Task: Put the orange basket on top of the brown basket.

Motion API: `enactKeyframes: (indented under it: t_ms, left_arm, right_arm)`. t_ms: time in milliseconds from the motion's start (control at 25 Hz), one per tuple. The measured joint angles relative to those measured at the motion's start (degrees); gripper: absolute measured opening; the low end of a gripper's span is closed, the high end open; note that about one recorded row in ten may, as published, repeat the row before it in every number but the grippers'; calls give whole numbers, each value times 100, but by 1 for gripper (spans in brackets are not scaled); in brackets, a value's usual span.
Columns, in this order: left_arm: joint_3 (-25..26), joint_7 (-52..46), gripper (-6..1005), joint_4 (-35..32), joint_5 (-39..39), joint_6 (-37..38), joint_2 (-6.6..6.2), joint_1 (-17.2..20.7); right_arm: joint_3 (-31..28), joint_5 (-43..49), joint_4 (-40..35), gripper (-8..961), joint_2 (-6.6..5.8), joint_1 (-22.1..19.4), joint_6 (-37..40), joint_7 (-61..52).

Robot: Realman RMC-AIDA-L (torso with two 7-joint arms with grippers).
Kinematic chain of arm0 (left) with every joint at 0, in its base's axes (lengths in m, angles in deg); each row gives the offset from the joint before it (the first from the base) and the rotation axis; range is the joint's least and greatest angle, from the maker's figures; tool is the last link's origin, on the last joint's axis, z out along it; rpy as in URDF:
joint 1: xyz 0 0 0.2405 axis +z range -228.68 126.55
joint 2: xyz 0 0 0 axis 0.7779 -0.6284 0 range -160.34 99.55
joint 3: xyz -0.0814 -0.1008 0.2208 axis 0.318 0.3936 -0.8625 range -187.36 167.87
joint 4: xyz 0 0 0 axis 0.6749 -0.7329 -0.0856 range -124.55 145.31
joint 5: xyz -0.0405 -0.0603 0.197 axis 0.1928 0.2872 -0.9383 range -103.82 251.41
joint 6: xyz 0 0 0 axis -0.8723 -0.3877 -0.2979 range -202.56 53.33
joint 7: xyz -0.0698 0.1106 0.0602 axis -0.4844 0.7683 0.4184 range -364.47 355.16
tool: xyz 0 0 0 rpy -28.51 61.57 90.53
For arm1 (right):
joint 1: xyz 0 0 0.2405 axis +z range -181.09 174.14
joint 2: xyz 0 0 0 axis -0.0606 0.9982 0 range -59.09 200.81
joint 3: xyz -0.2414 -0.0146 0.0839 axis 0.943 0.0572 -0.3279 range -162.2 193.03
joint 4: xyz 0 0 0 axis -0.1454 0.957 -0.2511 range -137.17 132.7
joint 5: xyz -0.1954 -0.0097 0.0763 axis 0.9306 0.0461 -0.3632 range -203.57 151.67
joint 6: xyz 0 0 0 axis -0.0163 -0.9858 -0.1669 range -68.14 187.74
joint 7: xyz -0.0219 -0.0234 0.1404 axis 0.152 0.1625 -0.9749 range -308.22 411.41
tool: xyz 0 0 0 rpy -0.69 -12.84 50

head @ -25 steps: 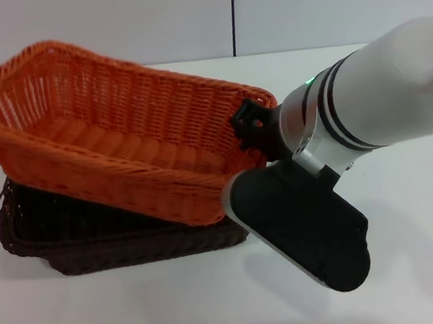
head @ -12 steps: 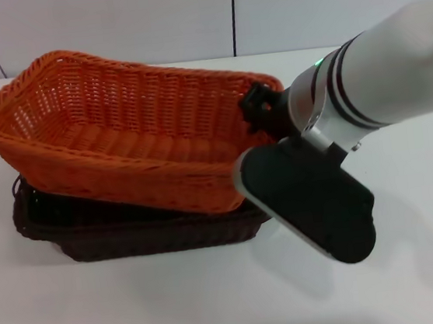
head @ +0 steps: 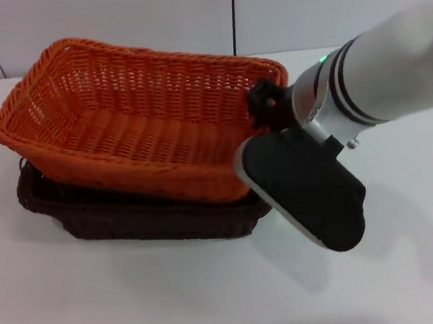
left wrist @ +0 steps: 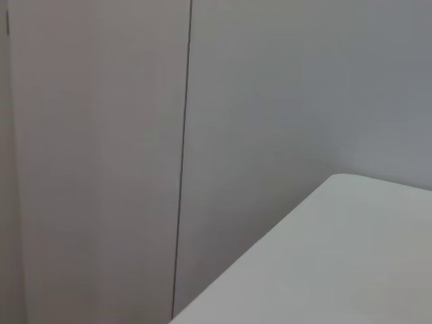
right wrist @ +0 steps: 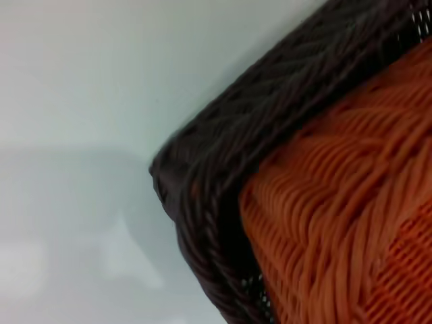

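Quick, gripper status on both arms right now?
Left gripper: not in view; its wrist camera sees only wall and table edge.
Right gripper: shut on the orange basket at its right end rim, over the brown basket.

Baskets: two. One orange basket, one brown basket under it, toward the table's left side. Robot arms in sight: one, the right, white, at the right edge. Grippers seen: one, the right gripper. Tables: one.

The orange basket hides most of the brown basket.
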Motion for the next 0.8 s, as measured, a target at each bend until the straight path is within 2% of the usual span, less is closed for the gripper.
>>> enactKeyframes:
  t_ms: [240, 480, 720, 800]
  left_arm:
    - [0, -42, 773, 0, -1, -1, 2, 4]
    - [0, -46, 772, -2, -4, -11, -4, -7]
    - [2, -48, 771, -7, -11, -26, -20, -18]
    - [11, -48, 771, -7, -14, -39, -24, -19]
  right_arm:
    - [129, 0, 270, 228, 7, -126, 48, -388]
    - [186, 0, 539, 338, 25, -197, -64, -575]
    - [332, -15, 1219, 448, 116, -479, -550, -821]
    - [490, -17, 1452, 527, 135, -585, -698, -975]
